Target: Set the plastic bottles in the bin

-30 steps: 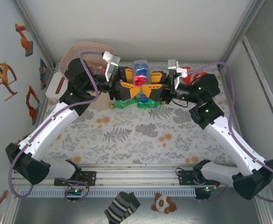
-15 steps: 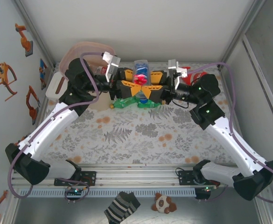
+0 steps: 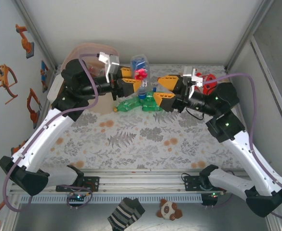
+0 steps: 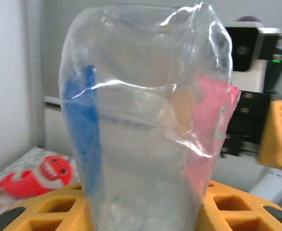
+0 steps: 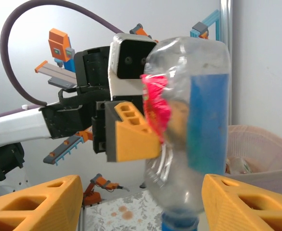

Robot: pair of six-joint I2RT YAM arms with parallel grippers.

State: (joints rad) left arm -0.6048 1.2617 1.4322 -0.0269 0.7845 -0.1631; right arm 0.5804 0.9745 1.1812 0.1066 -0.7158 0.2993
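This is a robot lab with a test booth. A white left arm (image 3: 49,127) and right arm (image 3: 242,149) are bolted to a metal rail (image 3: 141,185) at the near edge of the surface (image 3: 131,139). White walls (image 3: 145,33) on metal posts (image 3: 39,37) stand around the surface. Robot-arm pictures (image 3: 6,79) sit on the wall left of it.

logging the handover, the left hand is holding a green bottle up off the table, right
Not quite. The bottle in the left hand is clear, not green, as the left wrist view shows. It is held up off the table, as you say. The green bottle lies on the table below it.
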